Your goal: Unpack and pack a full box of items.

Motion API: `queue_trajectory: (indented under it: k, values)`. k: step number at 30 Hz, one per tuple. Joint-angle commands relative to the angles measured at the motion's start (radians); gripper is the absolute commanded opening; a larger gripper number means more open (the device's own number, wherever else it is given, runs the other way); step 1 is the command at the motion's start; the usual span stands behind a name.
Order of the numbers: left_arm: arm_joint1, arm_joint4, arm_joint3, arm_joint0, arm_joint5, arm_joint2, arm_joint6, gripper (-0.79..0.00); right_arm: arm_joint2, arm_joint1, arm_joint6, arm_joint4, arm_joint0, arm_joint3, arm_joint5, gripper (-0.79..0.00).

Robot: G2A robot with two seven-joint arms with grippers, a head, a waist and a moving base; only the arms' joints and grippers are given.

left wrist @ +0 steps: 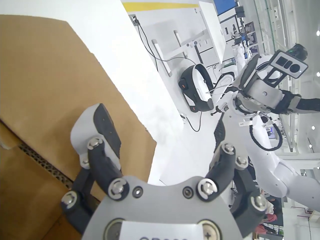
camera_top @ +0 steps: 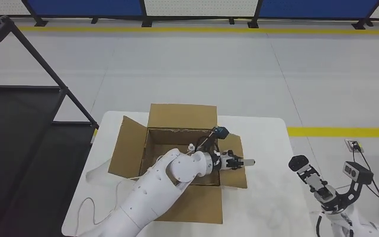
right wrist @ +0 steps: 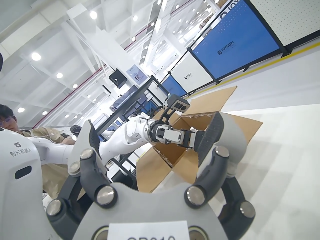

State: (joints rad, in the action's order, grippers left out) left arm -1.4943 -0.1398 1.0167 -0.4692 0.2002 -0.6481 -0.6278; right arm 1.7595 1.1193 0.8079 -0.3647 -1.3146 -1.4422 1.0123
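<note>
An open cardboard box [camera_top: 177,139] stands on the white table [camera_top: 269,201] with its flaps spread out. My left gripper [camera_top: 240,161] hangs over the box's right flap [left wrist: 50,81], open, with nothing between its fingers [left wrist: 105,128]. A small white item [camera_top: 191,146] shows inside the box beside the left arm; part of the inside is hidden by the arm. My right gripper [camera_top: 309,175] is held off the table's right edge, open and empty [right wrist: 152,136], facing the box [right wrist: 175,156] and the left gripper [right wrist: 187,139].
A black metal frame [camera_top: 41,77] stands left of the table. Bare tabletop lies to the right of the box and along the front. Blue and white partition panels [camera_top: 201,7] line the far side of the floor.
</note>
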Motion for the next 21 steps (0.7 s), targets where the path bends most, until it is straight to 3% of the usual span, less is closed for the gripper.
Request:
queue_trajectory:
  k: [1,13,21]
  values:
    - [-0.011,-0.001,-0.026,0.013,-0.009,0.01,-0.001,0.0,-0.007,0.0,0.0,0.003,0.012,0.009,0.0,0.0]
    - [-0.052,0.025,-0.108,0.057,0.003,0.004,0.002,0.0,-0.044,-0.009,0.0,0.014,0.059,0.042,0.0,0.0]
    - [-0.017,0.005,-0.02,0.01,0.061,-0.113,0.09,0.0,-0.043,-0.005,-0.028,0.015,0.079,0.058,0.0,0.0]
